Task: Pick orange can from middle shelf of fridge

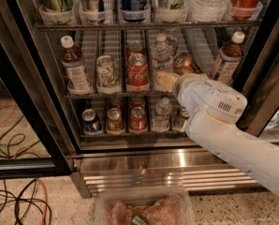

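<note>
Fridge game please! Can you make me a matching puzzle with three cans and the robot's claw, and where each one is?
Things:
1. orange can
2. red Coca-Cola can
3. white-and-green can
4. claw

Places:
A. at the front of the middle shelf, just below and left of the orange can
B. right beside the left-hand brown bottle
C. leaning over, just above the robot's white wrist
D. standing straight, between another can and the clear bottle

Pairs: 1-C, 2-D, 3-B, 4-A
</note>
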Robot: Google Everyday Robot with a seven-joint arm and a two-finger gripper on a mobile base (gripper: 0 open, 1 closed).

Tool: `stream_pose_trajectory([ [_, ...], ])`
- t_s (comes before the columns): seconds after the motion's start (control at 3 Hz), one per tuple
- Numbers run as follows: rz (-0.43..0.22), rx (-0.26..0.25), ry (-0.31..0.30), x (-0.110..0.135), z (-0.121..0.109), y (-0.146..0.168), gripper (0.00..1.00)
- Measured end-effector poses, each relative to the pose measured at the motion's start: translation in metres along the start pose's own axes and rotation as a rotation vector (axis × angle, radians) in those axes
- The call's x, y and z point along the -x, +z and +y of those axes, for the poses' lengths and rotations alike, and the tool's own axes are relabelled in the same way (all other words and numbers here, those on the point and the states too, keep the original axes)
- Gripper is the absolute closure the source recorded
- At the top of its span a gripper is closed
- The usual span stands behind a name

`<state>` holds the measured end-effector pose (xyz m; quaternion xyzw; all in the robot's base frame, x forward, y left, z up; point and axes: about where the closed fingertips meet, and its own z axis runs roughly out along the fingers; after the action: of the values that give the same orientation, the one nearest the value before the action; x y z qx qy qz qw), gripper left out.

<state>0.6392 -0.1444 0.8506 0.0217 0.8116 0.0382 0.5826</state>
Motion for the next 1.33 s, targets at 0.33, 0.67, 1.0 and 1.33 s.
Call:
stream_pose_trajectory([
  [0.33, -0.010, -0.009, -0.004, 0.004, -0.001, 0.008, 0.17],
  [0.67, -0.002, -0.029, -0.017, -0.004, -0.014, 0.009, 0.17],
  [1.0, 0.009, -0.051, -0.028, -0.013, -0.028, 0.008, 0.17],
  [1.33, 0.015, -0.061, -0.029, -0.018, -0.035, 0.007, 0.17],
])
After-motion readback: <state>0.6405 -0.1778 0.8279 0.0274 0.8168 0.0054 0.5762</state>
